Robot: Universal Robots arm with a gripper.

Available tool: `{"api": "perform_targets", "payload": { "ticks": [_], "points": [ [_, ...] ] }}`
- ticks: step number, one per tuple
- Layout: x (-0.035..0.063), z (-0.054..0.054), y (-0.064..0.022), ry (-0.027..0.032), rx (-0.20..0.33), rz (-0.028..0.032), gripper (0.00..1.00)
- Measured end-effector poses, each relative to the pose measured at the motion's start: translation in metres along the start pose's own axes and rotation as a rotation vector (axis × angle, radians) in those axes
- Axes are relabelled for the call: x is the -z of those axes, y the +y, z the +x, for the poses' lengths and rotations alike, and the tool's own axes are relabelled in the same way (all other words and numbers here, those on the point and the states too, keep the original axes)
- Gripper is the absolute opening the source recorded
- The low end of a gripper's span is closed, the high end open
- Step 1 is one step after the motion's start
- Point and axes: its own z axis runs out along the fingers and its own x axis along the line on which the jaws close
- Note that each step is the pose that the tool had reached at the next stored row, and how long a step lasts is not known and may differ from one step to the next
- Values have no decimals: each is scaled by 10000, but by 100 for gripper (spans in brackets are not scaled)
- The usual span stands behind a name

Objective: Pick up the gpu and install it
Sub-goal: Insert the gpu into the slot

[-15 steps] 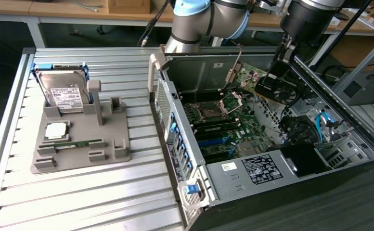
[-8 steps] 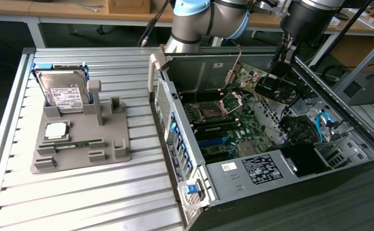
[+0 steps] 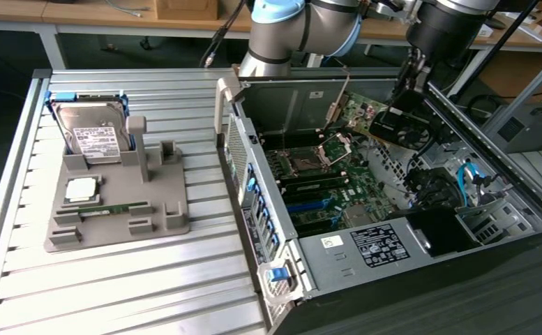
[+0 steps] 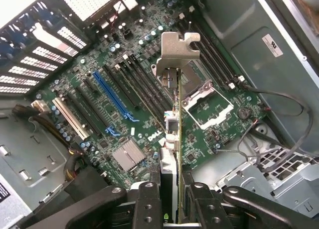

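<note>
The gpu [image 3: 393, 124] hangs tilted over the open computer case [image 3: 364, 251], above the motherboard [image 3: 322, 185]. It shows a green board, a dark face and a round black cooler. My gripper [image 3: 407, 102] is shut on its upper edge. In the wrist view the gpu [image 4: 174, 114] is seen edge-on, with its silver end bracket [image 4: 177, 47] pointing away from me. My gripper [image 4: 174, 209] clamps the card between its black fingers [image 4: 148, 204]. Below the card lie the motherboard's expansion slots, among them a blue slot [image 4: 112, 97].
A grey fixture [image 3: 112, 209] on the slatted table [image 3: 112, 293] at the exterior view's left holds a silver hard drive [image 3: 89, 132], a processor chip [image 3: 81, 188] and a RAM stick [image 3: 112, 207]. Loose cables [image 4: 279, 119] and case walls surround the board.
</note>
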Motion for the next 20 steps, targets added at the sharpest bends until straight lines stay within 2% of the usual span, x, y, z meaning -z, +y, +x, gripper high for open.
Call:
{"api": "perform_targets", "payload": {
  "ticks": [14, 20],
  "points": [
    [-1, 0, 0, 3, 763, -4, 27],
    [0, 0, 0, 6, 1406, -7, 27]
  ]
}}
